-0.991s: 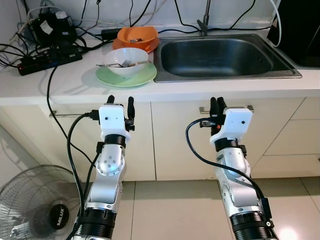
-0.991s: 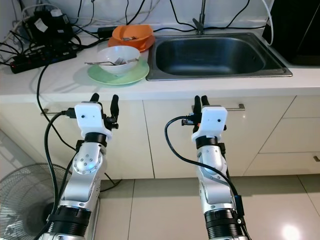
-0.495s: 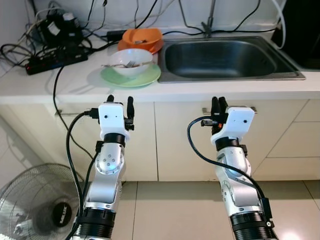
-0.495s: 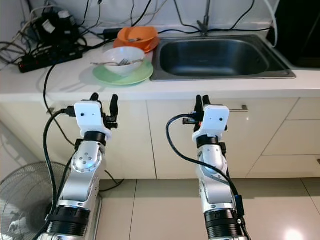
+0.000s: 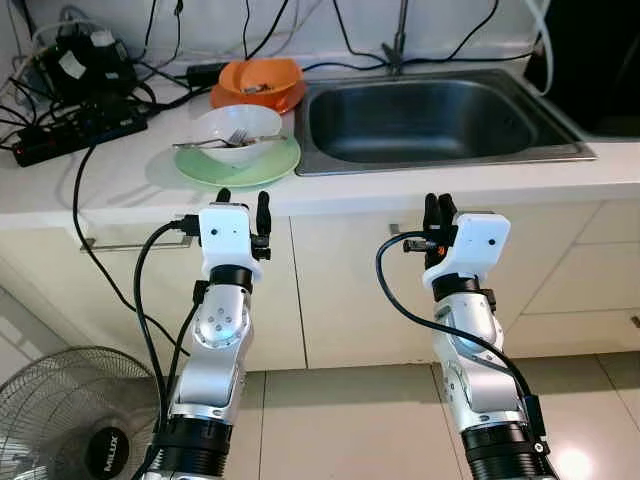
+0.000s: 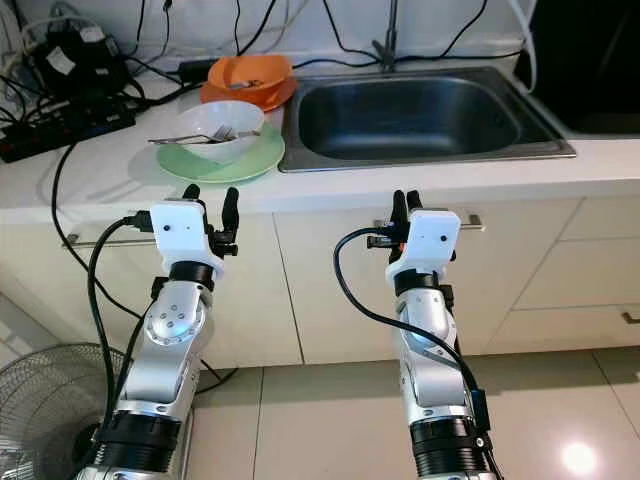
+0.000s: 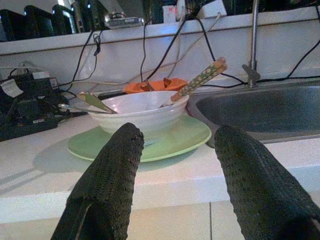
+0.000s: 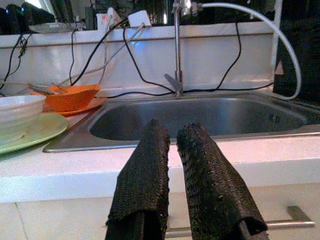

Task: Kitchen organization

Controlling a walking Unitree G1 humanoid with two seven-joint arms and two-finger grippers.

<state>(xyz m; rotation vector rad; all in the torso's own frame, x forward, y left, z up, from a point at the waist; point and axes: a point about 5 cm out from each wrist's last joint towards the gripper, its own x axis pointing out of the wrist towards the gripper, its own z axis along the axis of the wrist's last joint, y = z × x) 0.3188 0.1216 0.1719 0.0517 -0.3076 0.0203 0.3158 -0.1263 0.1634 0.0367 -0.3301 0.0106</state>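
Below the sink (image 5: 430,120) — left gripper (image 5: 241,201) spread, empty; right gripper (image 5: 435,208) pinched closed, empty. White bowl (image 5: 237,133) on green plate (image 5: 275,164) beside it.

bright, sharp frames; glare on floor tiles (image 5: 578,462).

Home kitchen: steel sink (image 5: 430,120), white counter (image 5: 120,185), cabinets (image 5: 350,290)

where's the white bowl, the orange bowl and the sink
white bowl (image 5: 238,133), left eye view, on its outer wall
orange bowl (image 5: 262,84), left eye view, on its front wall
sink (image 5: 420,125), left eye view, on its basin floor
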